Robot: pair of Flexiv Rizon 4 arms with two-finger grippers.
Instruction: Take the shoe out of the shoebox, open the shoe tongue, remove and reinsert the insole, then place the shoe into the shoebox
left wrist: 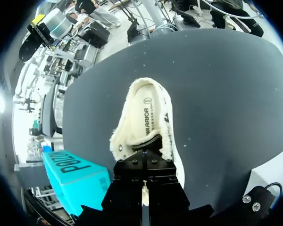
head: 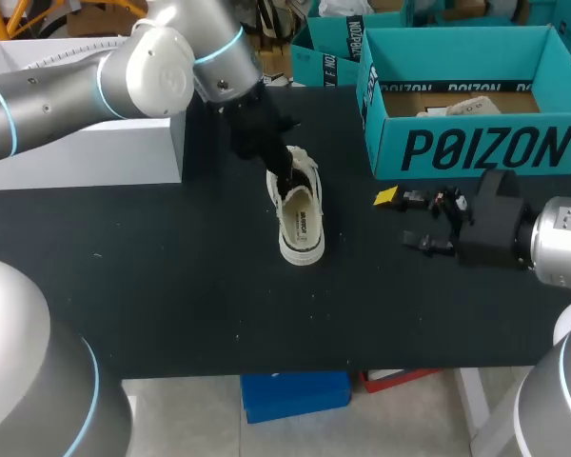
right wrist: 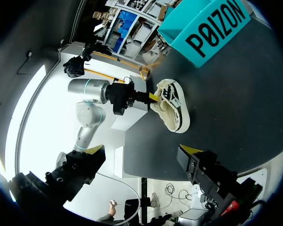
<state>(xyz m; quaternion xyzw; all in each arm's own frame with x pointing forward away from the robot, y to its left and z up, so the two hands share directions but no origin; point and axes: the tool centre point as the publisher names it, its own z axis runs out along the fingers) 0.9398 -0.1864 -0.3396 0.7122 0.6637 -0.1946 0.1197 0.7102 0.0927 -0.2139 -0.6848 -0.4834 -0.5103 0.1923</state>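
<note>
A white low-top shoe [head: 301, 221] stands on the black table [head: 171, 286], heel toward the front, its printed insole [left wrist: 146, 113] showing. My left gripper [head: 284, 174] comes in from the back left and dips into the laced end, shut over the shoe tongue [left wrist: 142, 141]; its tips are hidden in the left wrist view. The right wrist view shows the shoe [right wrist: 172, 109] with my left gripper [right wrist: 152, 97] at its upper edge. My right gripper [head: 406, 219] hangs open and empty to the right of the shoe, fingers [right wrist: 198, 162] spread wide. The open teal shoebox [head: 476, 143] stands at the back right.
A second teal box part [head: 328, 52] sits behind the shoebox's left side. A white box [head: 86, 157] lies at the back left under my left arm. The shoebox [right wrist: 212, 28] lies behind my right gripper. Bare black table stretches in front of the shoe.
</note>
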